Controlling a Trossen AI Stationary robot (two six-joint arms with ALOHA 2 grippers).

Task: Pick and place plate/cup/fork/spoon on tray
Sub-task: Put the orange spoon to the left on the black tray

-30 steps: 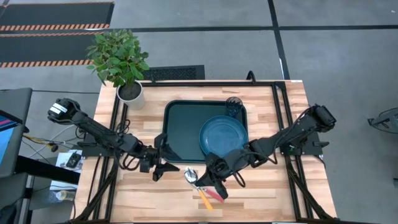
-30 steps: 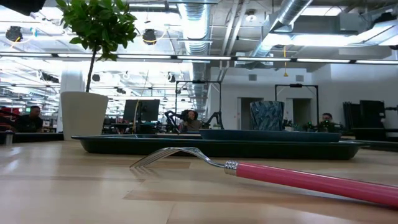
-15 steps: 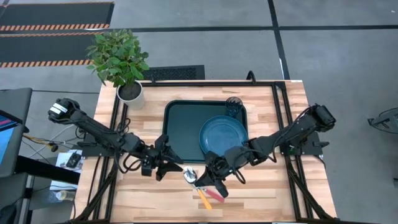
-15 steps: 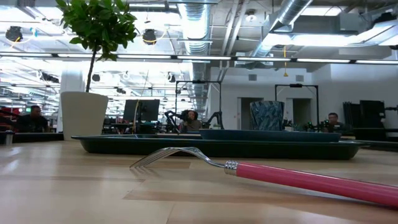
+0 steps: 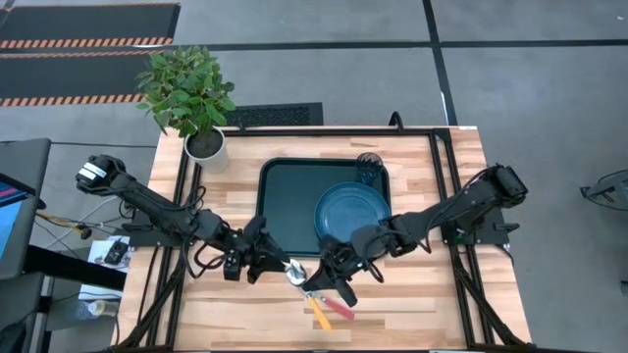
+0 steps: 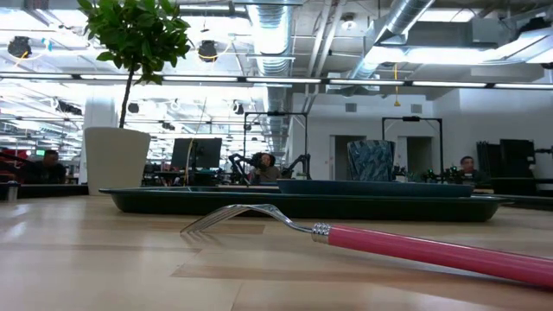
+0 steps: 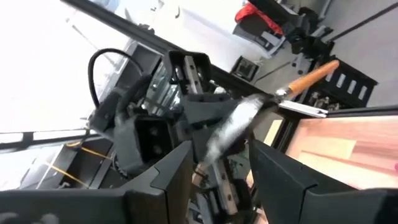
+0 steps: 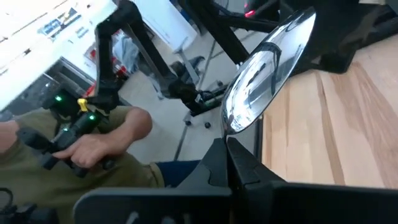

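Observation:
The spoon is held by my right gripper near the table's near edge; its silver bowl sticks out ahead of the shut fingers and its orange handle trails toward the near edge. My left gripper is open, with the bowl just ahead of its fingers and apart from them. The fork lies flat on the table beside the spoon. The blue plate and the dark cup stand on the green tray. My right gripper pinches the spoon's metal neck, just behind the bowl, between its two shut fingers. The bowl stands out beyond the fingertips, pointing toward my left gripper. Whether the handle's end touches the table, I cannot tell.
A white plant pot stands at the far left corner. The tray fills the table's far middle. A person's hands holding a controller show beyond the table in the right wrist view.
My left gripper has gone toward the table's right edge, up to the spoon's bowl, and stays open. My right gripper has stayed almost in place with the spoon. The fork has not moved.

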